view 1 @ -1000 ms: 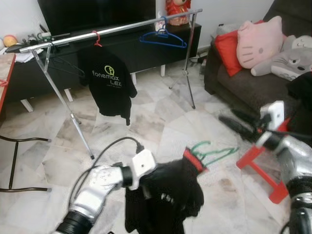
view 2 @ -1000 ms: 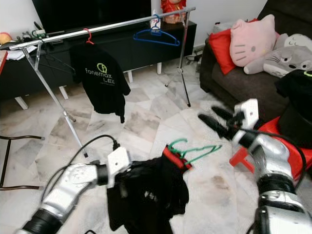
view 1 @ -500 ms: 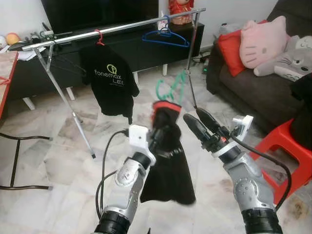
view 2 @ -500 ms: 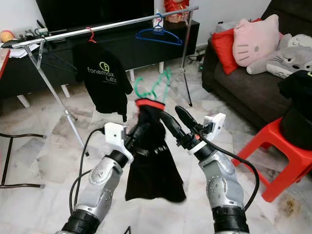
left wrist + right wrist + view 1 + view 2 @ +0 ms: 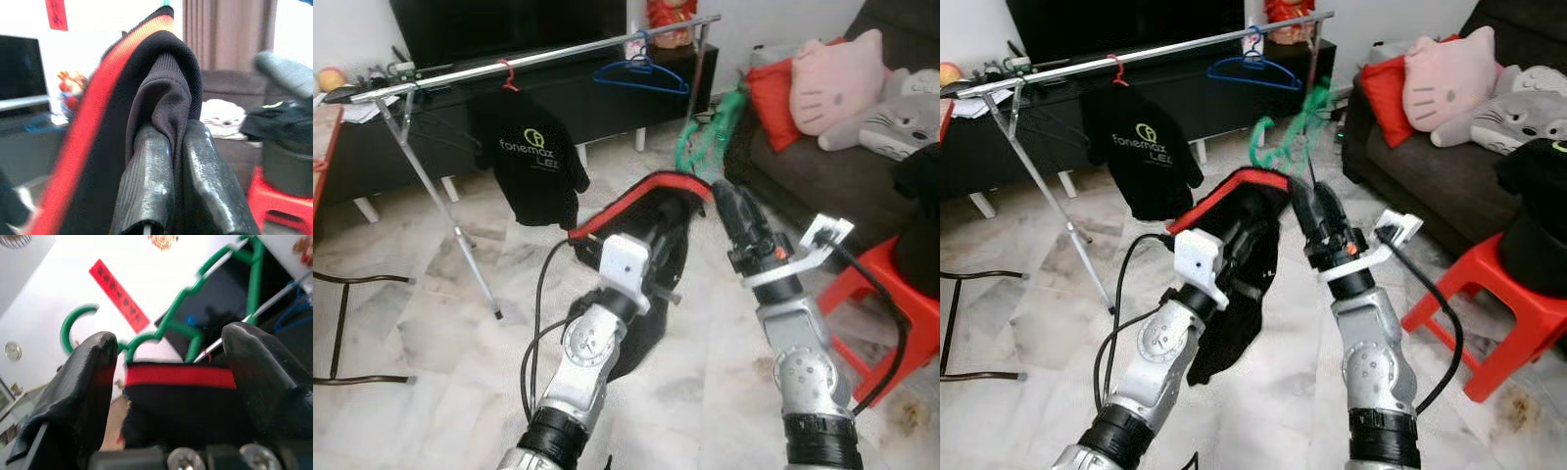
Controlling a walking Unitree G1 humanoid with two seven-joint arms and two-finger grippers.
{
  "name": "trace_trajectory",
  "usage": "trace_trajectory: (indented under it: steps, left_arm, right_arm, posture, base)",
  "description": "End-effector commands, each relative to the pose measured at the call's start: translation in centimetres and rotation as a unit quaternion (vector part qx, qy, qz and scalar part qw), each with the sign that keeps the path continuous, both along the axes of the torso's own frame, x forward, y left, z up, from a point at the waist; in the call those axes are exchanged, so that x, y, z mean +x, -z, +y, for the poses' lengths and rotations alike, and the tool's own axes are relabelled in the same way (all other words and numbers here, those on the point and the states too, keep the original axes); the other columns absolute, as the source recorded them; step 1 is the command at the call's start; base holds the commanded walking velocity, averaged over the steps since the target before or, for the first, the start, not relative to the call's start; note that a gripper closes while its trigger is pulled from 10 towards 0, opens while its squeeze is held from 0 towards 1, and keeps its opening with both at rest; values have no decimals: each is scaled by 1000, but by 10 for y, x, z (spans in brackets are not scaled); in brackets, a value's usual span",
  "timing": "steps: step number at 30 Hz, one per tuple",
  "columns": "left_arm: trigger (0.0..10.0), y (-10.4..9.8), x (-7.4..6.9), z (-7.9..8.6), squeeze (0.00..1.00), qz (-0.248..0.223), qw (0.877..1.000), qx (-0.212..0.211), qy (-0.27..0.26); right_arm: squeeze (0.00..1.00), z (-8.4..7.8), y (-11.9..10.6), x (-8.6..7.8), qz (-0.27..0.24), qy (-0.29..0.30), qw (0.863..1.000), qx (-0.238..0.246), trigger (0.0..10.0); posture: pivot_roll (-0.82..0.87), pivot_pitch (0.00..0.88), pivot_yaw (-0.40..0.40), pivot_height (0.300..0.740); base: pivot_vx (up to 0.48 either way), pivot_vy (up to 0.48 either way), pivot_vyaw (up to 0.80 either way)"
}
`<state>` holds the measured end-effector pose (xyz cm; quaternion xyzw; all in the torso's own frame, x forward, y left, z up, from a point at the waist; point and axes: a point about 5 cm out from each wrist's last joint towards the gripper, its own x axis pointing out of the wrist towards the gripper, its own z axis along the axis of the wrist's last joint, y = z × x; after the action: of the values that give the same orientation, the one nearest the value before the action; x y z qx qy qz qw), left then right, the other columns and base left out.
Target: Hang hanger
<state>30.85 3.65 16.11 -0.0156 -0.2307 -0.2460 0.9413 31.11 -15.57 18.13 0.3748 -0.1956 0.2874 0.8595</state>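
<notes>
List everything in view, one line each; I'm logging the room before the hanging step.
Clothes rail: one, silver, before the TV cabinet.
Printed T-shirt: one, black, hanging on the rail by a red hanger.
Blue hanger: one, bare, on the rail.
TV cabinet: one, black, behind the rail.
Sofa: one, dark, at right, holding plush cushions.
Stool: one, red, beside the sofa.
Green hanger: one, sticking out of the held garment.
Held garment: one, black with red collar.
Left hand: shut on the garment.
Right hand: open around the collar.
</notes>
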Motion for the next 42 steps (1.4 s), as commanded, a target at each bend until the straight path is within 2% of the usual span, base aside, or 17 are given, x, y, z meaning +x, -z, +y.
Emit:
trace_trajectory:
  steps: [1, 5, 6, 9, 10, 16, 17, 18, 21, 24, 25, 27, 28, 33, 34, 41, 42]
  left_arm:
    - [10000, -1, 3, 5, 0, -25, 999, 27, -33]
    - [10000, -3, 15, 24, 0, -33, 982, 75, -167]
    - [10000, 0, 19, 29, 0, -32, 971, 122, -203]
    - [10000, 8, 23, 32, 0, -33, 957, 184, -223]
    - [10000, 11, 25, 37, 0, -37, 942, 217, -251]
    - [10000, 20, 27, 52, 0, -39, 915, 256, -310]
    - [10000, 20, 26, 59, 0, -47, 892, 273, -358]
    - [10000, 20, 26, 59, 0, -47, 892, 273, -358]
    - [10000, 19, 25, 67, 0, -63, 866, 289, -404]
    - [10000, 22, 26, 67, 0, -46, 872, 279, -401]
    - [10000, 29, 27, 54, 0, 16, 924, 207, -323]
    - [10000, 34, 23, 36, 0, 79, 968, 120, -208]
    - [10000, 34, 20, 30, 0, 76, 974, 127, -170]
    - [10000, 46, 9, 23, 0, 79, 977, 192, -56]
    - [10000, 54, 5, 29, 0, 98, 973, 207, -21]
    - [10000, 69, -3, 57, 0, 131, 954, 257, 80]
    - [10000, 69, -4, 70, 0, 140, 949, 262, 106]
  right_arm:
    - [0, -1, -10, 0, -19, 0, 1000, -9, 10000]
    - [0, -5, -11, -1, -19, 3, 999, -26, 10000]
    - [0, -7, -13, -1, -22, 5, 999, -32, 10000]
    - [0, -8, -14, -2, -25, 3, 999, -47, 10000]
    - [0, -8, -13, -2, -24, 4, 998, -55, 10000]
    - [0, -13, -8, -3, -11, 12, 997, -72, 10000]
    - [0, -13, -6, -3, -8, 13, 997, -82, 10000]
    - [0, -13, -6, -3, -8, 13, 997, -82, 10000]
    - [0, -12, -5, -2, -6, 12, 996, -91, 10000]
    - [0, -12, -5, -1, -4, 12, 995, -95, 10000]
    - [0, -11, -5, -1, -5, 4, 994, -108, 10000]
    - [0, -10, -4, 0, -7, -10, 991, -134, 10000]
    - [0, -9, -4, -1, -8, -16, 989, -146, 10000]
    - [0, -14, -6, -3, -27, -54, 974, -220, 10000]
    - [0, -20, -6, -6, -37, -79, 960, -266, 10000]
    - [0, -50, -13, -6, -41, -108, 922, -369, 10000]
    - [0, -61, -17, -7, -42, -116, 904, -409, 10000]
  posture:
    - [-96, 0, 30, 740]
    - [-95, 0, 31, 740]
    - [-97, 0, 32, 740]
    - [-99, 0, 33, 740]
    - [-101, 0, 34, 740]
    - [-99, 0, 32, 740]
    - [-99, 0, 32, 740]
    - [-99, 0, 32, 740]
    - [-98, 0, 32, 740]
    - [-99, 0, 28, 740]
    - [-97, 0, 27, 740]
    - [-100, 0, 28, 740]
    - [-100, 0, 28, 740]
    - [-99, 0, 27, 740]
    - [-99, 0, 27, 740]
    - [-104, 0, 26, 740]
    - [-104, 0, 26, 740]
  base:
    - [0, 0, 0]
    - [0, 0, 0]
    - [0, 0, 0]
    - [0, 0, 0]
    - [0, 0, 0]
    - [0, 0, 0]
    - [0, 0, 0]
    - [0, 0, 0]
    - [0, 0, 0]
    - [0, 0, 0]
    - [0, 0, 0]
    - [0, 0, 0]
    - [0, 0, 0]
    - [0, 0, 0]
    - [0, 0, 0]
    - [0, 0, 0]
    - [0, 0, 0]
